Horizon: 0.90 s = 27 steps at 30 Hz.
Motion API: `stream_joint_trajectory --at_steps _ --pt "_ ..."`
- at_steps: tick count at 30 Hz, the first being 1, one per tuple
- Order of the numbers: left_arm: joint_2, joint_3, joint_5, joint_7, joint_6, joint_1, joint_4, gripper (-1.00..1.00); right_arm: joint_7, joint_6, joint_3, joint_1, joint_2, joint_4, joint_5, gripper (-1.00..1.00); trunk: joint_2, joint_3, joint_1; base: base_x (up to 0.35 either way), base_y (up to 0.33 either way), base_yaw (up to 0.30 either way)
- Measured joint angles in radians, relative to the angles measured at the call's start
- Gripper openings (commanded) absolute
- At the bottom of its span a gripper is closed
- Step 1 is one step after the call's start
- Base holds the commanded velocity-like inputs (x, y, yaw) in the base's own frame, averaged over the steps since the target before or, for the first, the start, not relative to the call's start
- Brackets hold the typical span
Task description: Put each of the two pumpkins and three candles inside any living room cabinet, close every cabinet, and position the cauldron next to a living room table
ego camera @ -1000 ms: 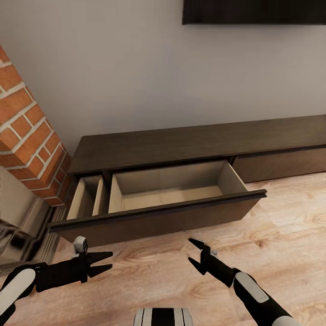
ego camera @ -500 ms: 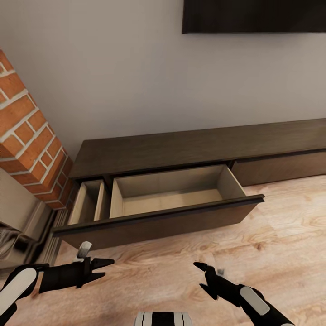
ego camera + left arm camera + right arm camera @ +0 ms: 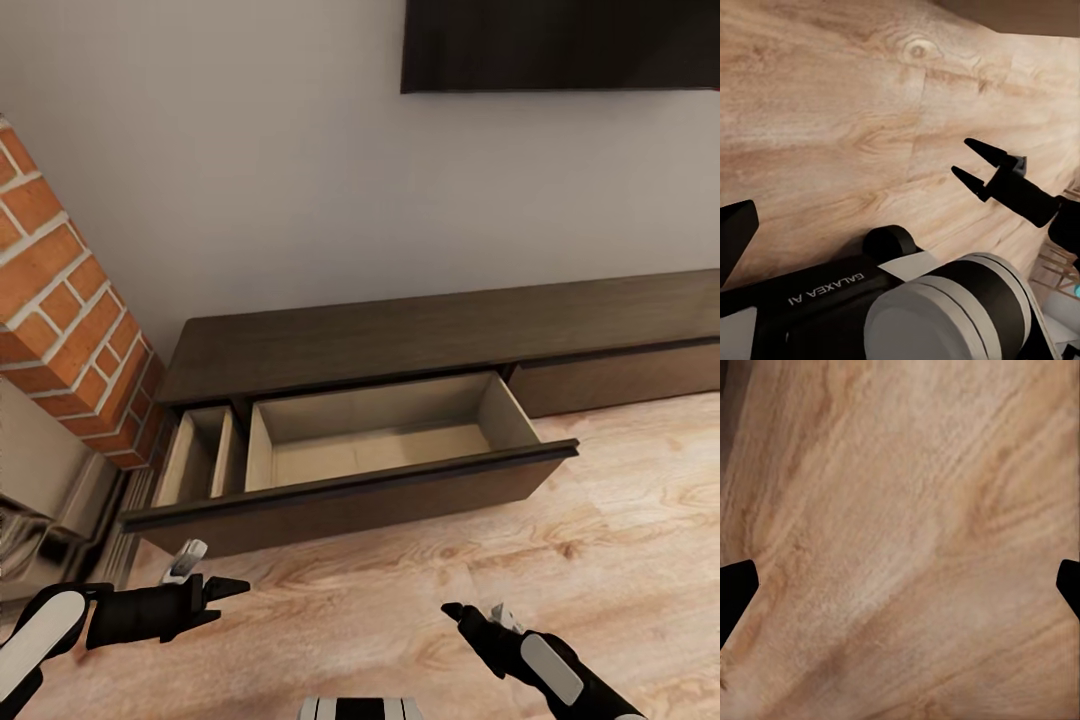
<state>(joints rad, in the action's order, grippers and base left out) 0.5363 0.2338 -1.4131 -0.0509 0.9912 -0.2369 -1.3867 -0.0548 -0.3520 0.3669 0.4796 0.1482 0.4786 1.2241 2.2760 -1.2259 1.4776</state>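
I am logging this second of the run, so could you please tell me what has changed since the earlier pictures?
The head view has shifted, so the camera moved. Both arms drew back toward the robot: the right gripper sank lower in view and the left gripper a little. Nothing was grasped or released. The cabinet drawer stays open and holds nothing visible.

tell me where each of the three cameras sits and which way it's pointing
Head view: on the robot's head, looking forward and down at the open drawer of the dark cabinet beside the brick fireplace; both arms show, left gripper and right gripper.
Left wrist view: on the left arm, facing the wood floor; the right gripper shows with its jaws apart.
Right wrist view: on the right arm, facing straight at the floor, with its dark jaw tips at the frame's edges.
Shared: all three see the floor; head and left wrist views both see the right gripper.
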Motion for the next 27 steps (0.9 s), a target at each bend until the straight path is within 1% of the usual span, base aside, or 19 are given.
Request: stream_joint_trajectory --at_steps 2,4,6,7,9,10,16,27 --pt "0.000 0.000 0.000 0.001 0.000 0.000 0.000 1.00 -0.008 0.002 0.000 0.000 0.000 0.000 -0.002 1.00 -0.014 0.006 -0.008 0.000 0.000 0.000" --pt "0.000 0.000 0.000 0.002 0.000 0.000 0.000 1.00 -0.035 0.003 0.000 0.000 0.000 0.000 -0.004 1.00 -0.028 0.013 -0.015 0.000 0.000 0.000" --pt "0.000 0.000 0.000 0.002 0.000 0.000 0.000 1.00 -0.080 0.002 0.001 0.000 0.000 0.000 -0.005 1.00 -0.042 0.019 -0.023 0.000 0.000 0.000" --pt "0.000 0.000 0.001 0.002 0.000 0.000 0.000 1.00 -0.121 0.002 0.002 0.000 0.000 0.000 -0.006 1.00 -0.049 0.022 -0.027 0.000 0.000 0.000" --pt "0.000 0.000 0.001 0.002 0.000 0.000 0.000 1.00 -0.179 0.003 0.002 0.000 0.000 -0.009 -0.008 1.00 -0.063 0.028 -0.035 0.000 0.000 0.000" --pt "0.000 0.000 0.001 0.002 0.000 0.000 0.000 1.00 -0.191 0.002 0.002 0.000 0.000 -0.010 -0.009 1.00 -0.070 0.031 -0.038 0.000 0.000 0.000" --pt "0.000 0.000 0.002 0.002 0.000 0.000 0.000 1.00 -0.215 0.003 0.003 0.000 -0.001 -0.015 -0.008 1.00 -0.112 0.050 -0.061 0.000 0.000 0.000" --pt "-0.001 0.001 -0.001 0.002 0.000 0.000 0.001 1.00 -0.216 0.004 0.002 0.000 0.000 -0.018 -0.005 1.00 -0.189 0.085 -0.104 0.000 0.000 0.000"
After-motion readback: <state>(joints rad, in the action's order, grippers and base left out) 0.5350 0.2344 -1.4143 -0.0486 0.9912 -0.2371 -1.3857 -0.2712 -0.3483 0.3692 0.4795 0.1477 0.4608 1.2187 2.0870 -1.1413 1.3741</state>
